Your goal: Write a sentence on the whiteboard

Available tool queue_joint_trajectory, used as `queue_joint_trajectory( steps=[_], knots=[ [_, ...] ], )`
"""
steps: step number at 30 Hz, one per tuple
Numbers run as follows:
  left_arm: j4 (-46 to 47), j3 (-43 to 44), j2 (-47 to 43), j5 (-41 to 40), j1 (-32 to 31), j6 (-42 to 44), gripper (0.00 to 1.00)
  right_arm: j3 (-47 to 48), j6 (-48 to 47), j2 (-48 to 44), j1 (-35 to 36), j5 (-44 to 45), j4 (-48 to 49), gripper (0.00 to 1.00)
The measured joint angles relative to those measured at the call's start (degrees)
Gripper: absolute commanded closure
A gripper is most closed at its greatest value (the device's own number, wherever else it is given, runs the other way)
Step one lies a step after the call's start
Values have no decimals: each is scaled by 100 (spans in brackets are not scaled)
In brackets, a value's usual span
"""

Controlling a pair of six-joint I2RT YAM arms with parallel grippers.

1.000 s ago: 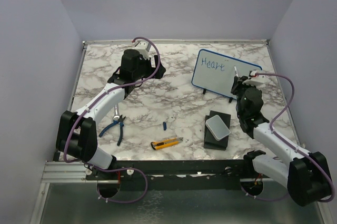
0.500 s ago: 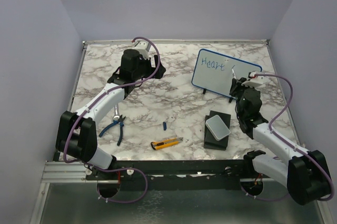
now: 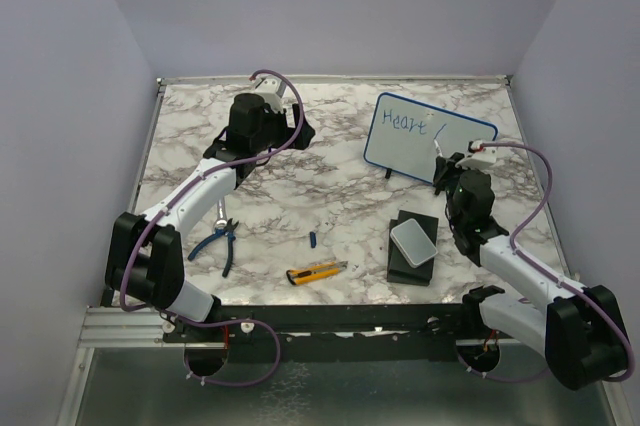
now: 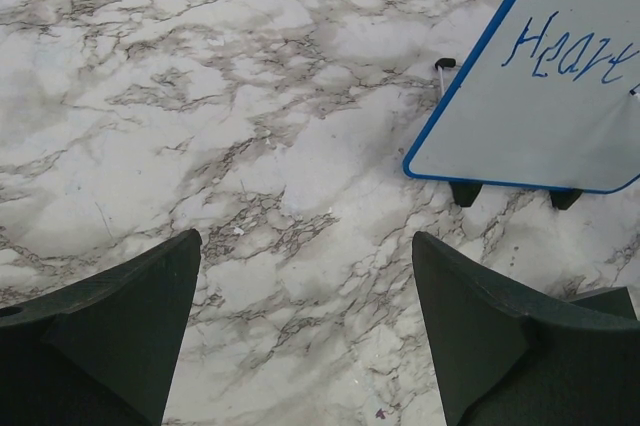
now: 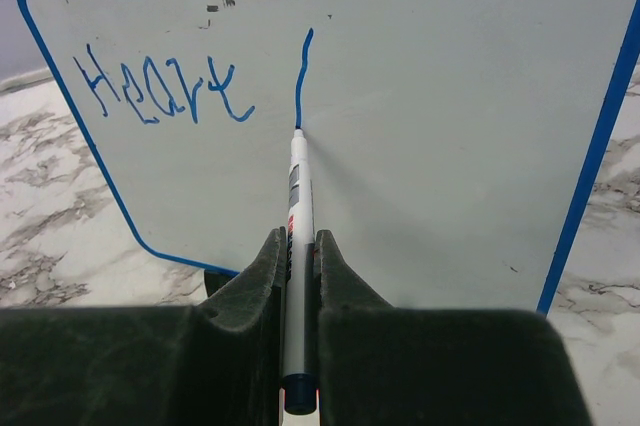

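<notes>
Blue ink made up the sentence (image 5: 160, 86) on the whiteboard (image 5: 450, 96): it read "Heart" in thin, slanted letters, and to the right of the word stood one lone slanted stroke (image 5: 303, 71). The whiteboard stood on its small black feet at the far right of the marble table (image 3: 330, 186), leaning back a little. My right hand (image 5: 298, 242) was pressed together on a white marker (image 5: 297, 171), pinching its barrel, with the tip touching the board at the lower end of that stroke (the marker's red and grey label was too small for me to read). My left hand (image 4: 305, 256) hung spread wide and held nothing above bare marble, left of the whiteboard and apart from it.
</notes>
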Motion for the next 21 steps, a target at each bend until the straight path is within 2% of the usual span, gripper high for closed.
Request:
queue_joint_trajectory(
  steps=[21],
  knots=[
    [4,0,-52,66,0,-20,13,74,-157,-238,-4,223,-20,100]
  ],
)
